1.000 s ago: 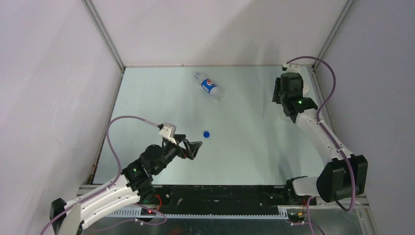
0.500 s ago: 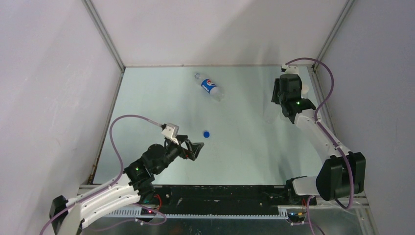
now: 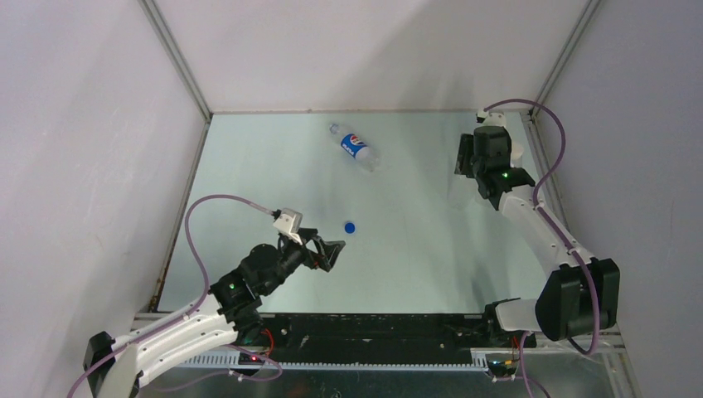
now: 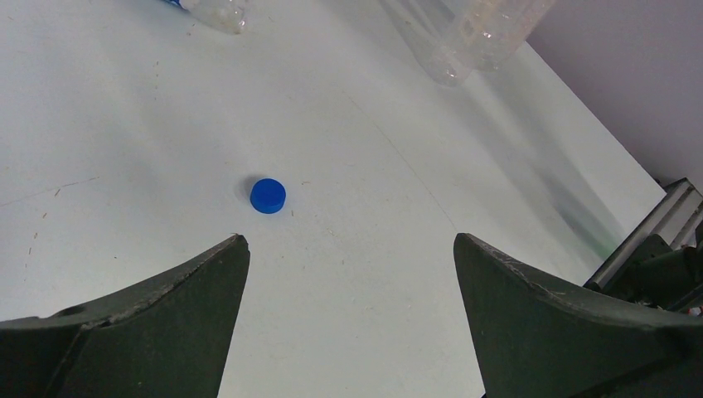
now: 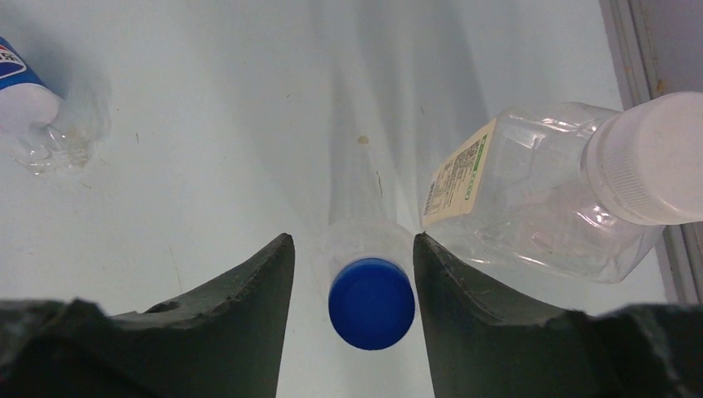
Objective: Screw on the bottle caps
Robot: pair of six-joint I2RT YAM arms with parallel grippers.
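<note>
- My right claw [image 5: 352, 240] has just let go. A second ago it was pinched tight; now its jaws stand apart on either side of the fitted cap [image 5: 370, 303], with a clear gap on one side.
- That blue cap sits on the neck of the plain bottle [image 5: 365, 199], which stands upright at the far right of the table [image 3: 249, 166]. I take the release to mean this cap is screwed home, though I cannot check its tightness from here.
- Just beside it is the labelled bottle [image 5: 530, 199], with its white cap [image 5: 655, 157] already on.
- That leaves the Pepsi bottle [image 3: 356, 149], lying on its side at the far middle, well apart from both arms. Its neck looks bare.
- The loose cap [image 4: 268, 196], also blue, lies flat on the table just ahead of my left claw [image 4: 350, 240]. That claw is spread wide, holds nothing, and has barely moved over the last second.
- By my reckoning two of three are done. Next I would pick up the loose cap with the left and bring the right over to stand the Pepsi bottle up.
</note>
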